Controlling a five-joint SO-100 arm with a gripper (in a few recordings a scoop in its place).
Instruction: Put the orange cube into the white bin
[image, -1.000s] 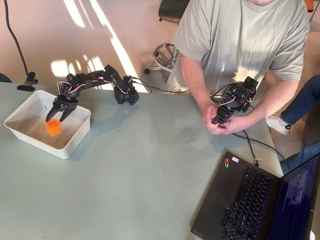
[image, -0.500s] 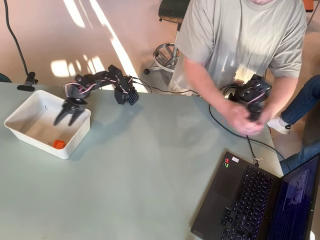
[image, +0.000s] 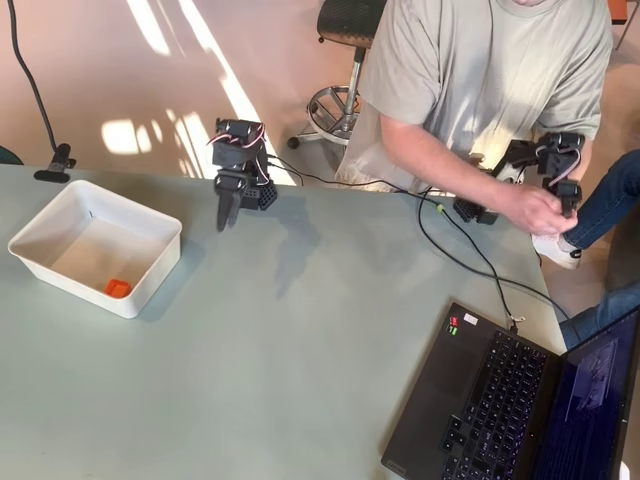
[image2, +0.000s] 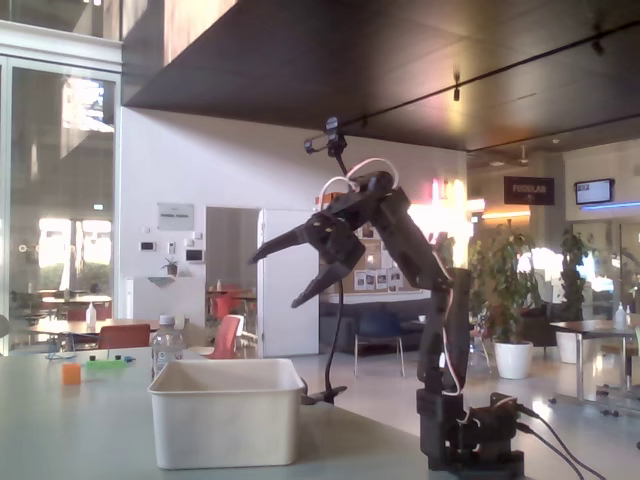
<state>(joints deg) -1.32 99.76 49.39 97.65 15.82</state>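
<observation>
1. Look at the white bin (image: 95, 246) on the table (image: 300, 350). Your orange cube (image: 118, 288) lies inside it, on the floor of the bin, close to the wall nearest the laptop (image: 520, 400).
2. Your gripper (image2: 285, 270) is up in the air, above the bin and a little to its right in the fixed view. Its jaws are partly open and hold nothing.
3. In the overhead view the gripper (image: 226, 208) hangs over the table, well apart from the bin, on the side toward the arm's base.
4. Nothing sits between the gripper and the bin.
5. In the fixed view, a clear bottle (image2: 167, 347) stands behind the bin. A small orange block (image2: 71, 373) and a green thing (image2: 104, 365) lie farther off to the bin's left.
6. A black cable (image: 470, 262) runs across the table, far from the bin, near the laptop.
7. A stool (image: 345, 60) stands on the floor past the table.
</observation>
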